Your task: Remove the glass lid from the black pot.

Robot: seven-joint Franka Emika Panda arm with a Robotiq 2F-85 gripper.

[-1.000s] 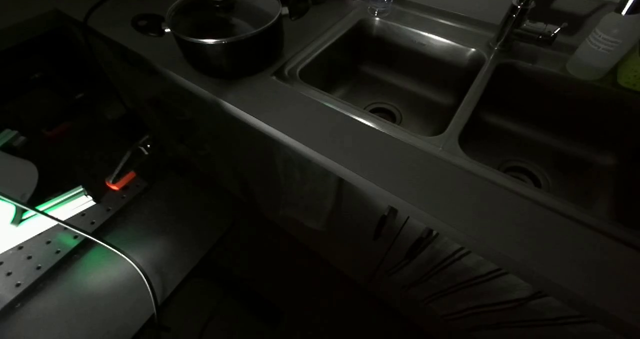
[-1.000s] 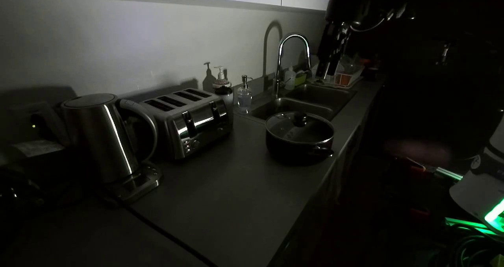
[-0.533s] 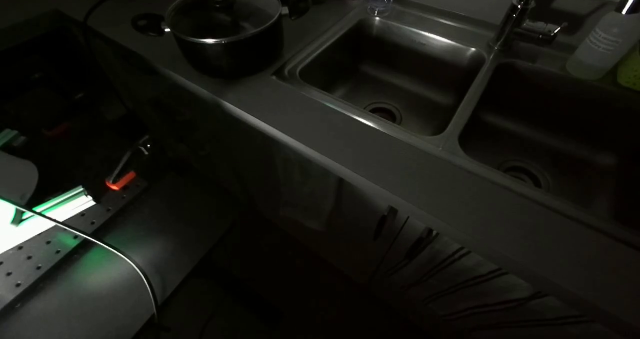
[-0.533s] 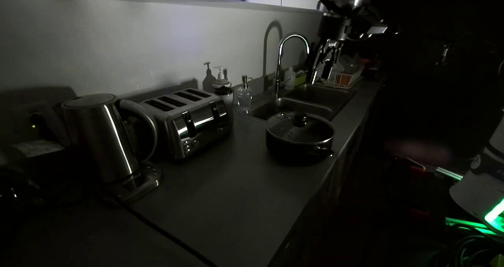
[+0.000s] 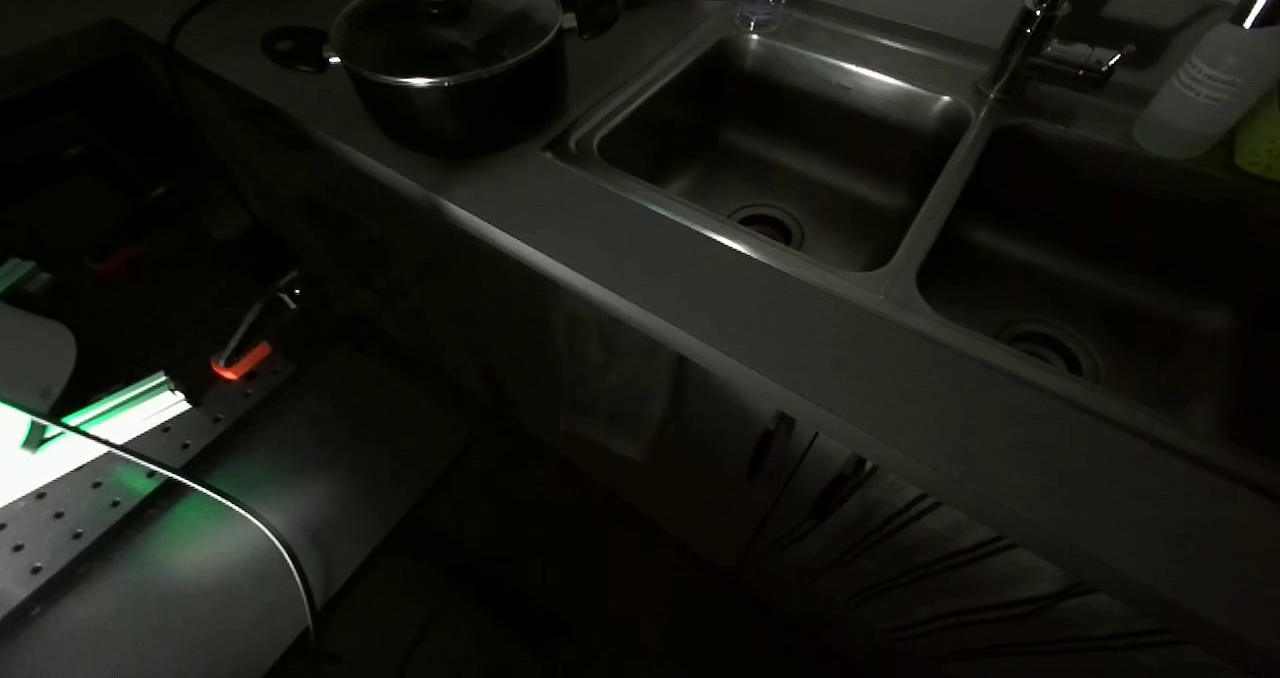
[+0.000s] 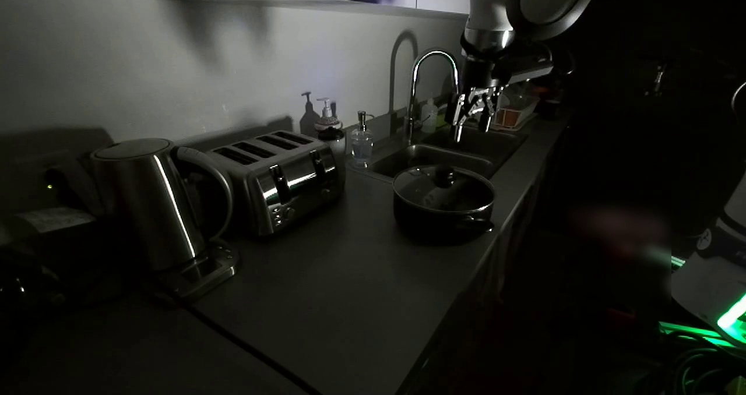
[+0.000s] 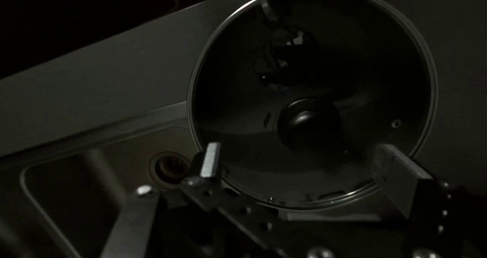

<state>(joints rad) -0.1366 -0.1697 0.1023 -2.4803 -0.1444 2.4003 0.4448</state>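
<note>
Glass lid (image 6: 443, 193) apparently below spread gripper (image 6: 471, 130)

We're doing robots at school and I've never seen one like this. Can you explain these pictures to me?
That's a robot arm with a gripper, the part that pinches things. Two pictures come from cameras standing apart from it. The close-up looking down comes from its wrist camera. On the counter stand, among other things, a kettle, a toaster and a pot beside the sink. The pot has its lid on. The gripper is open and holds nothing. Its job is to take the lid off.
</note>
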